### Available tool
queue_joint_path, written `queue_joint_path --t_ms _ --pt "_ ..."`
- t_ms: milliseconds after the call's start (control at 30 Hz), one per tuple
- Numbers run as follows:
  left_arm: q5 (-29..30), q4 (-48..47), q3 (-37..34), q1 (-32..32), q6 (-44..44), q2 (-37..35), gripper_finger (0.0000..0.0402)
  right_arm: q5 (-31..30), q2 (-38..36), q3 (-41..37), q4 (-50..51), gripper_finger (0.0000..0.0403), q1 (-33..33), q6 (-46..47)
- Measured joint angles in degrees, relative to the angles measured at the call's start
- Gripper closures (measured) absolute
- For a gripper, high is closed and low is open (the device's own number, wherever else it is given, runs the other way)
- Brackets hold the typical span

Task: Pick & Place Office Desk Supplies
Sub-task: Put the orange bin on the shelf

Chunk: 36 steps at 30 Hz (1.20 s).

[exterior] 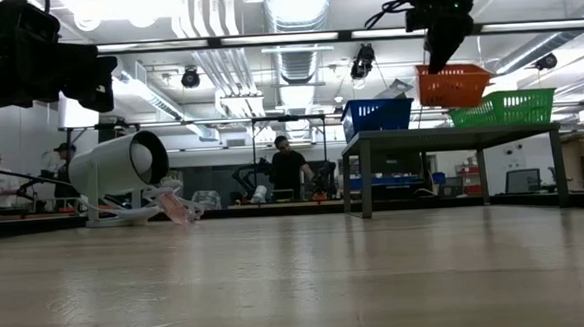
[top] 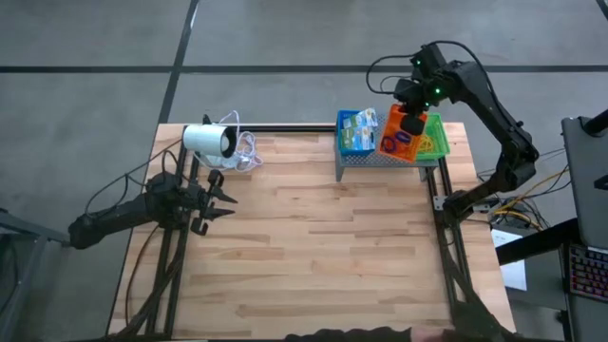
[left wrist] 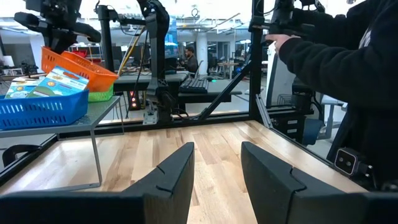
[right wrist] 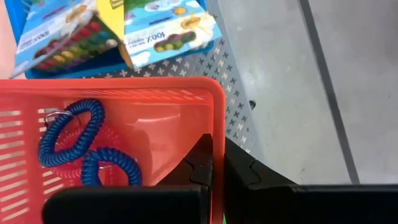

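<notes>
The right pincer point(right wrist: 216, 163) is clamped narrowly on the rim of the orange tray point(right wrist: 155, 134), one finger inside and one outside the wall, and holds it tilted above the grey perforated stand point(top: 385, 160). The right wrist view shows the tray's contents: blue coil loops point(right wrist: 81, 149) lying over a red loop point(right wrist: 112, 140). In the blue tray point(top: 355, 133) just beside it lie green-and-white packets point(right wrist: 168, 28). The high view adds the green tray point(top: 437, 136) on the stand's other side. The left pincer point(top: 217, 198) hovers partly open over the bare wooden desk point(top: 313, 247), near the white cylinder point(top: 209, 140). People point(exterior: 288, 169) show in the room behind.
</notes>
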State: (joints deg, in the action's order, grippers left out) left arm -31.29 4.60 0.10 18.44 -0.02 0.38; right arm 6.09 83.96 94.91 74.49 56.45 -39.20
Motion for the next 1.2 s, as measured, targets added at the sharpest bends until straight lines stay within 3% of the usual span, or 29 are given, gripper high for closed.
queue_joint_path --t_ms 367,1200 --pt "0.0 0.0 0.0 0.0 -0.2 0.0 0.0268 1.7 2.0 0.2 -1.1 0.0395 0.1 -6.2" --pt "0.0 0.0 0.0 0.0 0.0 0.0 0.0268 3.1 10.1 0.0 -1.6 0.0395 0.0 -2.7"
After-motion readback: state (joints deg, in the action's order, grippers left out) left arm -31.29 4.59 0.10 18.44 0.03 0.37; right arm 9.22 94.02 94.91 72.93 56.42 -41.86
